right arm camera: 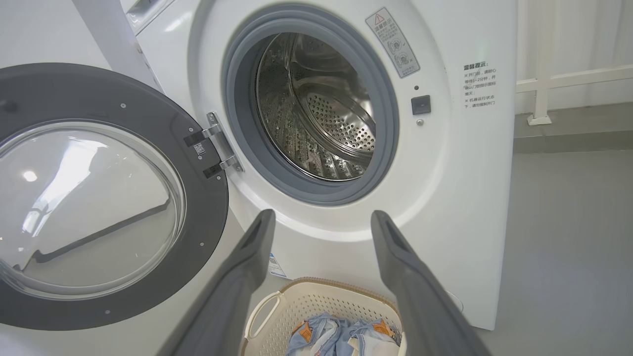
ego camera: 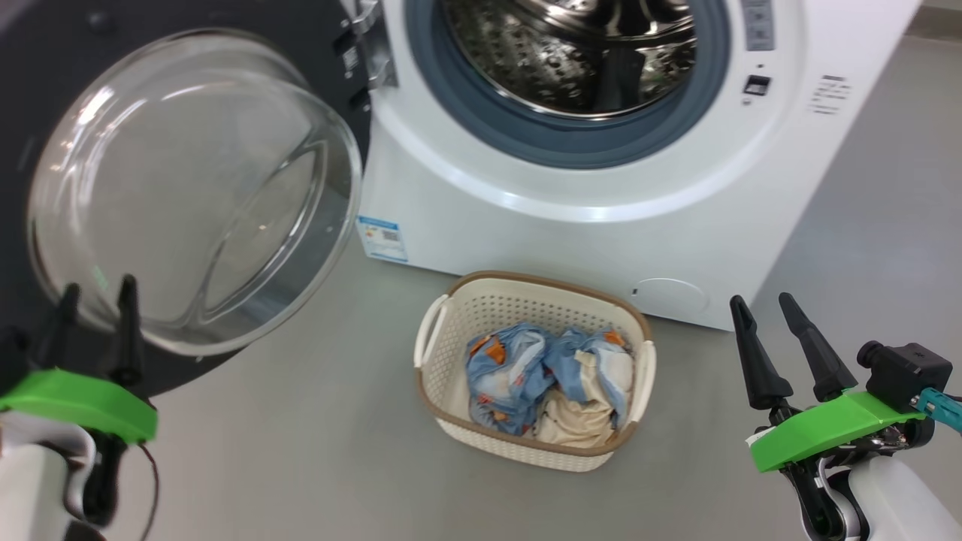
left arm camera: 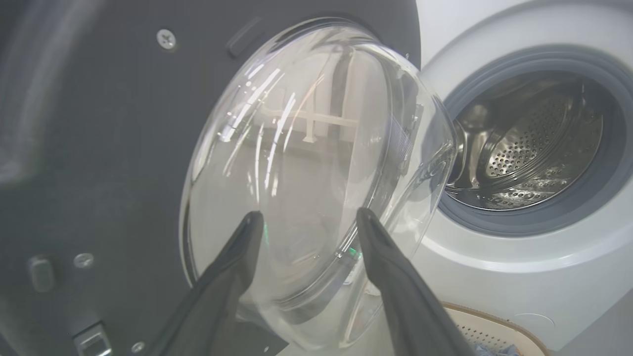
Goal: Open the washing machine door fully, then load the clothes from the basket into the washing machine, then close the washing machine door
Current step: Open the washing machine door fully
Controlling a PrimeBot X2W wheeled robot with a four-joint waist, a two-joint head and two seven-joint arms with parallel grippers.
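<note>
Now in hand: the door-opening step looks done; loading the clothes seems next.
Washing machine door (ego camera: 188,188): upper left of the head view, swung wide on its hinge, well clear of the drum mouth, glass bowl bulging toward the camera.
Washing machine (ego camera: 601,240): top centre to right of the frame; the part of the drum (ego camera: 571,52) in view holds no laundry.
Basket (ego camera: 488,308): lower centre, on the floor just in front of the machine; handles at its left and right ends, so its long axis runs across the frame.
Clothes (ego camera: 526,376): inside the basket, a crumpled blue-and-cream heap.
Left tool (ego camera: 99,285): lower left, fingers spread, gripping nothing, tips close before the glass bowl.
Right tool (ego camera: 760,299): lower right, fingers spread, empty, above bare floor.
Deciding relation: the clothes lie between the two tools, inward and lower in the frame from each; the right tool is the nearer.
Judgement: the right arm looks better placed to reach the heap.
</note>
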